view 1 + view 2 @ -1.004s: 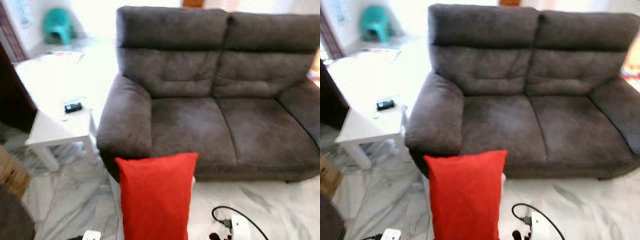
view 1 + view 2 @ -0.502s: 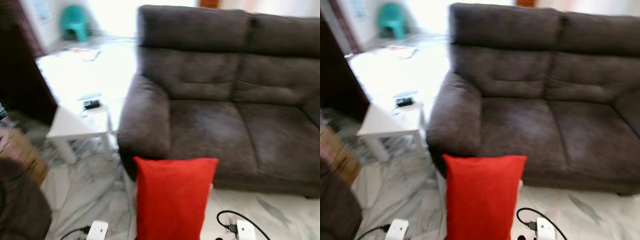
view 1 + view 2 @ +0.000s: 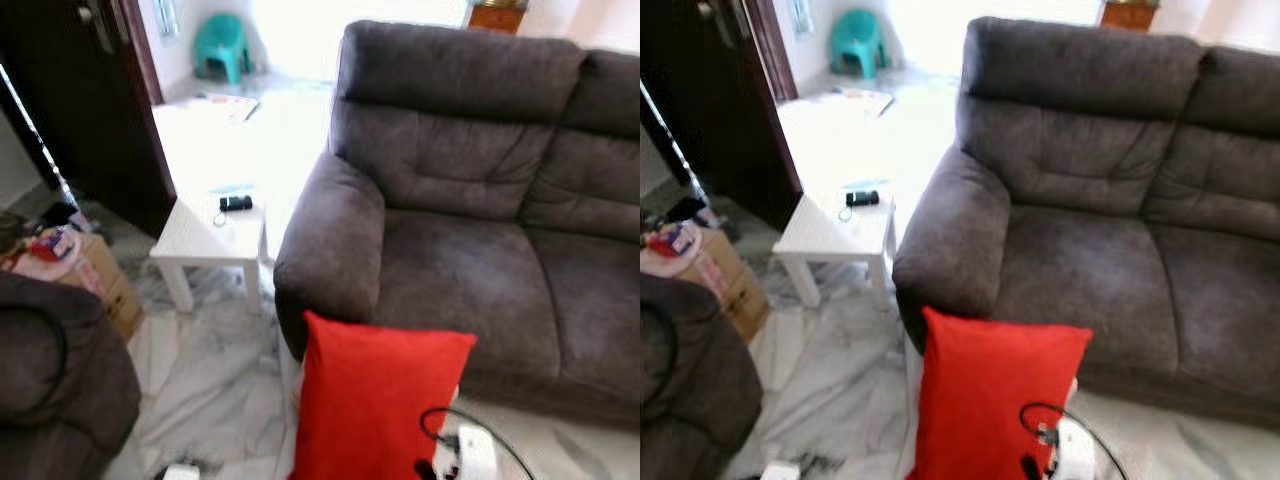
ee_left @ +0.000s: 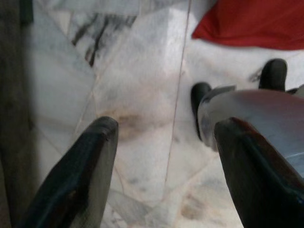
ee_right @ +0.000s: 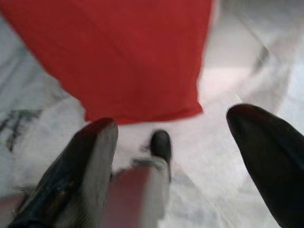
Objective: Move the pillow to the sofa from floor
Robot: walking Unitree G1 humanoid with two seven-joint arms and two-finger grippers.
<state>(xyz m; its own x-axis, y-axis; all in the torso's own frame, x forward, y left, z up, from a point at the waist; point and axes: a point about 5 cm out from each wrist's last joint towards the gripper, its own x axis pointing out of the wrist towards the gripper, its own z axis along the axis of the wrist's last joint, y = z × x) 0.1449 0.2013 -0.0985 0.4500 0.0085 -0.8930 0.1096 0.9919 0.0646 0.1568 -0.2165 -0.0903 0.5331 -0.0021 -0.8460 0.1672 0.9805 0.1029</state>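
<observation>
A dark grey sofa point(image 3: 480, 230) stands on the marble floor point(image 3: 215, 370). Against its front, by the left armrest, the red pillow point(image 3: 372, 400) stands upright on the floor. A white side tabletop point(image 3: 212, 235) sits left of the sofa. The left gripper point(image 4: 164, 156) and right gripper point(image 5: 183, 152) hang over the floor, fingers spread wide, holding nothing.

pillow point(image 3: 375, 405): plain red, rectangular, smooth fabric, no pattern
pillow pose: upright on the marble floor, leaning slightly, top corners pointed
pillow place: ahead of both open grippers, just in front of the sofa's left armrest, its top edge overlapping the seat front
sofa point(image 3: 470, 230): dark grey-brown, soft upholstery, two seats, tufted back cushions, rounded padded armrest
sofa state: seat cushions bare
sofa place: beyond the pillow, well apart from the grippers
</observation>
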